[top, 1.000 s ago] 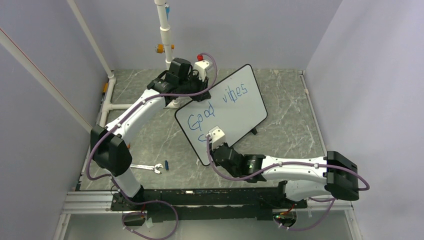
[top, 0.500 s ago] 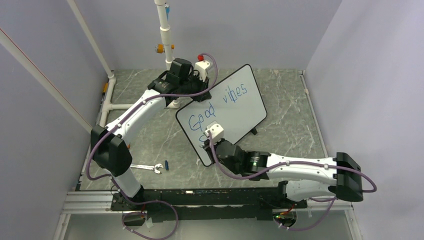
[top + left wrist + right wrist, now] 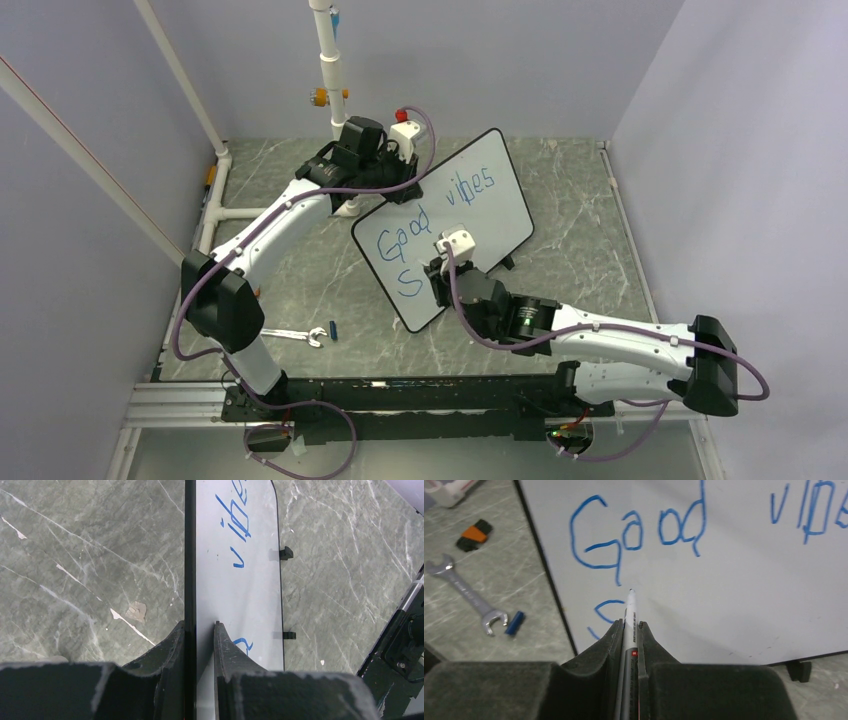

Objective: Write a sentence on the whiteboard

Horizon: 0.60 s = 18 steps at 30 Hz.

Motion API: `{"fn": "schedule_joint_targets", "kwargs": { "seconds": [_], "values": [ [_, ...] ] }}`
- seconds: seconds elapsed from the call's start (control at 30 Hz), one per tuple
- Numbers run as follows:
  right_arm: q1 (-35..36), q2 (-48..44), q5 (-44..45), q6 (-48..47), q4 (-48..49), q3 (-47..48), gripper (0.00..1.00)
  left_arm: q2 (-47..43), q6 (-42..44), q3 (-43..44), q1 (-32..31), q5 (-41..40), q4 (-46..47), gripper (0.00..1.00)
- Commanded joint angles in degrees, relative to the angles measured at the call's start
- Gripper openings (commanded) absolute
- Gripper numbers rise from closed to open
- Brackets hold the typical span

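Observation:
The whiteboard (image 3: 480, 215) stands tilted on the table, and my left gripper (image 3: 408, 185) is shut on its top edge. In the left wrist view the black frame sits between the fingers of the left gripper (image 3: 199, 625), with the white face (image 3: 240, 595) running away from it. The sentence (image 3: 405, 225) reads "Good vibes" in blue, with an "S" (image 3: 407, 281) begun beneath. My right gripper (image 3: 629, 623) is shut on a white marker (image 3: 630, 610). The marker's tip points at the whiteboard (image 3: 734, 590) just right of the "S" (image 3: 606, 611) and below "Good" (image 3: 639, 535).
A wrench (image 3: 296, 335) and a small blue cap (image 3: 332, 328) lie on the grey marble table left of the board. A white pipe frame (image 3: 330, 60) stands at the back left. An orange and black item (image 3: 474, 535) lies near the wrench (image 3: 469, 597). Walls close in on both sides.
My right arm has raised the marker, uncovering the "S" on the second line. The left arm and the board have stayed put.

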Motion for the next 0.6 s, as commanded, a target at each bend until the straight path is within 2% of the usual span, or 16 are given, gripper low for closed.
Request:
{"fn": "schedule_joint_targets", "kwargs": {
  "seconds": [0.0, 0.57],
  "values": [
    [-2.40, 0.74, -0.08, -1.78, 1.77, 0.32, 0.00, -1.02, 4.21, -0.67, -0.05, -5.47, 1.61, 0.00],
    [-3.70, 5.09, -1.24, -0.66, 3.26, -2.36, 0.00, -0.85, 4.38, -0.58, -0.10, -5.50, 1.56, 0.00]
  ]
}}
